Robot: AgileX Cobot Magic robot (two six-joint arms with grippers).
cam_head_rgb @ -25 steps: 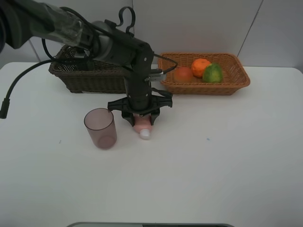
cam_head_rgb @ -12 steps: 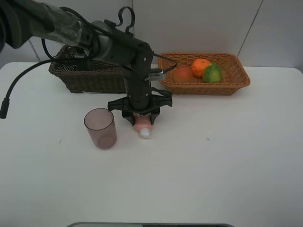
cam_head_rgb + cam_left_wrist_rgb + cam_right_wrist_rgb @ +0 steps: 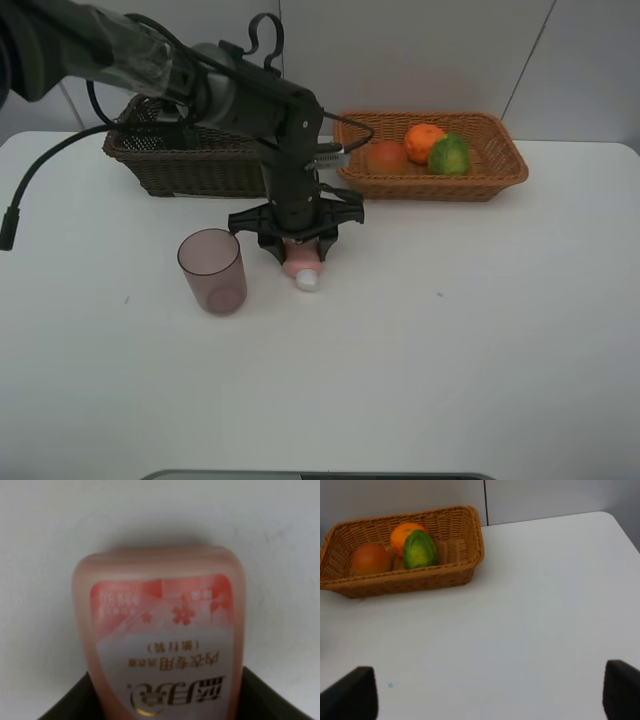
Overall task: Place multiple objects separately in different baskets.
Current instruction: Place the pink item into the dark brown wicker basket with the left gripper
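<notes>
My left gripper (image 3: 298, 252) stands over the pink white-capped tube (image 3: 302, 268) lying on the table, fingers closed against its sides. The left wrist view shows the tube (image 3: 160, 630) filling the space between the dark fingers (image 3: 75, 702). A translucent mauve cup (image 3: 212, 271) stands upright just left of it. The light orange-tan basket (image 3: 500, 175) holds the orange (image 3: 424, 142), the peach-like fruit (image 3: 386, 156) and the green bumpy fruit (image 3: 450, 155). The dark brown basket (image 3: 180, 165) is behind the left arm. The pump bottle is out of view. My right gripper (image 3: 487, 700) is open over bare table.
The right wrist view shows the tan basket (image 3: 445, 575) with the orange (image 3: 402, 535), green fruit (image 3: 420, 550) and peach-like fruit (image 3: 370, 559). A black cable (image 3: 40, 180) hangs at the left. The white table (image 3: 450, 350) extends to the front and right.
The left gripper and the pink tube have shifted very slightly upward in the picture; otherwise nothing has moved.
</notes>
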